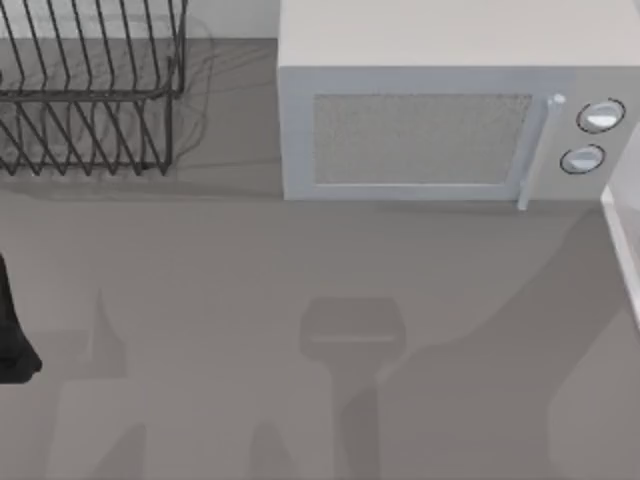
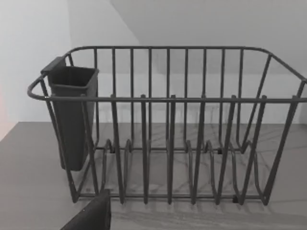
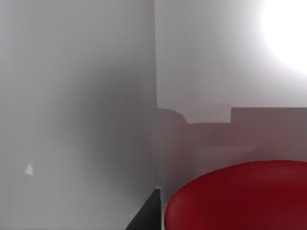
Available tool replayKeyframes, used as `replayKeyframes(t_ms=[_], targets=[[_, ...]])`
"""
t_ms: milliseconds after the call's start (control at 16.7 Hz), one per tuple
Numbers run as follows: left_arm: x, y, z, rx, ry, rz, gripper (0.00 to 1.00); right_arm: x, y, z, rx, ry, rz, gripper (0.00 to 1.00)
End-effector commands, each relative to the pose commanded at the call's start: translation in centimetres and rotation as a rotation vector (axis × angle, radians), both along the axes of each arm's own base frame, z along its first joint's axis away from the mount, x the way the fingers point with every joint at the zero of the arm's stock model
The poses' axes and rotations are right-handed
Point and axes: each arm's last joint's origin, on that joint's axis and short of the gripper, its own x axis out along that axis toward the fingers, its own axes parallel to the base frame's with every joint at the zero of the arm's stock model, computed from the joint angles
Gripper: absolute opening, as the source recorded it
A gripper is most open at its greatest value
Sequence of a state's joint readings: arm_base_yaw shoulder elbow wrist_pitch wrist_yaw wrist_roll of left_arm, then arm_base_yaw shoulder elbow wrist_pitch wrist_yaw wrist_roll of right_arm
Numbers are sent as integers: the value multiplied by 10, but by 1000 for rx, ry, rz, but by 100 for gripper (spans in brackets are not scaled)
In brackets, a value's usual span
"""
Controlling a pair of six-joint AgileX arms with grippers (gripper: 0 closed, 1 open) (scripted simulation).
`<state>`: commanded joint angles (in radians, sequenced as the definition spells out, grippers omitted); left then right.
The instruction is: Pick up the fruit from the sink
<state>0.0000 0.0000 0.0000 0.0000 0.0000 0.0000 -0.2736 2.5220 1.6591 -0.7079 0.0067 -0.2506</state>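
Red fruit (image 3: 240, 196) looms right up against the right wrist camera, glossy and rounded, sitting low against pale sink walls (image 3: 76, 120) that meet in a corner behind it. A dark finger (image 3: 146, 213) of the right gripper shows just beside it; whether that claw is open or closed I cannot tell. My read: the fruit is light and fairly firm, but that shiny skin looks slippery and it would bruise under a hard squeeze, so take it across its widest girth with gentle pressure.

Over to the top view: the microwave (image 1: 440, 130) is biggest, sitting at about one o'clock with its door shut and two round knobs (image 1: 592, 135) at its right end. The dish rack (image 1: 90, 90) stands at eleven o'clock, with no dishes in its slots. In the left wrist view a dark cutlery cup (image 2: 72, 120) hangs on the rack's end; its inside is hidden. The left arm (image 1: 12, 335) is parked at nine o'clock, its claw's state unreadable.
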Motion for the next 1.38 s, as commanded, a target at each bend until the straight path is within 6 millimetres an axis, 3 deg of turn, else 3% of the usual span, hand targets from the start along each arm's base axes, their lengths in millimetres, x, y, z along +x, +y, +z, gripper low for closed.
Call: replayKeyframes(t_ms=[60,240,420,720,960,1080,1200,1380], targets=[[0,0,0,0,0,0,100,6,0,28,-1,-50,-4,0],[0,0,0,0,0,0,100,10,-1,36,-1,-50,-4,0],[0,0,0,0,0,0,100,23,-6,66,-1,-51,-4,0],[0,0,0,0,0,0,100,34,-9,156,5,-28,-4,0],[0,0,0,0,0,0,100,21,-5,233,7,-23,-4,0],[0,0,0,0,0,0,100,12,-2,261,3,-38,-4,0],[0,0,0,0,0,0,100,6,0,276,0,-49,-4,0],[0,0,0,0,0,0,100,6,0,278,-1,-50,-4,0]])
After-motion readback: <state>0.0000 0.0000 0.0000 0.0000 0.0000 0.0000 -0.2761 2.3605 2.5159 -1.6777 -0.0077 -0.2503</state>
